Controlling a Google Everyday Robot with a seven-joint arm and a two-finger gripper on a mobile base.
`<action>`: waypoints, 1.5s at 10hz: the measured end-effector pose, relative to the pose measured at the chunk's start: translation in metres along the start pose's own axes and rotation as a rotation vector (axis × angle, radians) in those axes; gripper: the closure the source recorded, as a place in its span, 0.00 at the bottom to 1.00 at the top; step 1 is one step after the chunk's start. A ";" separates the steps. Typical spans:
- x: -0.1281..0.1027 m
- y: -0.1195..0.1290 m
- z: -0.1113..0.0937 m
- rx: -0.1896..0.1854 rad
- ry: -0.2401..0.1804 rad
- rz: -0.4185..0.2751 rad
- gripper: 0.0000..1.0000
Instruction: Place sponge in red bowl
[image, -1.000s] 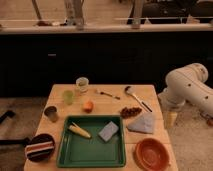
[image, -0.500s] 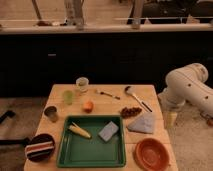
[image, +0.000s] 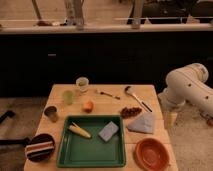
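Well, the sponge (image: 108, 131) lies flat inside the green tray (image: 67, 153), in its far right part. A yellow piece of food (image: 80, 131) lies to the left of it in the same tray, a little apart. The red bowl (image: 152, 154) stands on the near right corner of the table (image: 113, 104), just beside the tray, with nothing in it. A grey-blue cloth (image: 142, 123) lies between this bowl and a small brown heap (image: 131, 111).

The white arm (image: 187, 87) is at the right side, past the table edge. Its claw (image: 170, 119) hangs there, well above the level of the table top, not touching the cloth. The fingers are apart and hold nothing.

On the near left corner stands a dark striped bowl (image: 40, 147). Farther away I see a metal cup (image: 51, 113), a green cup (image: 68, 97), a pale cup (image: 82, 84), an orange fruit (image: 88, 106) and a long spoon (image: 135, 96).
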 end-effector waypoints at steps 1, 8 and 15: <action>-0.004 0.004 -0.001 0.001 -0.001 -0.034 0.06; -0.139 0.039 -0.012 0.028 0.010 -0.339 0.06; -0.168 0.043 -0.014 0.028 -0.001 -0.381 0.06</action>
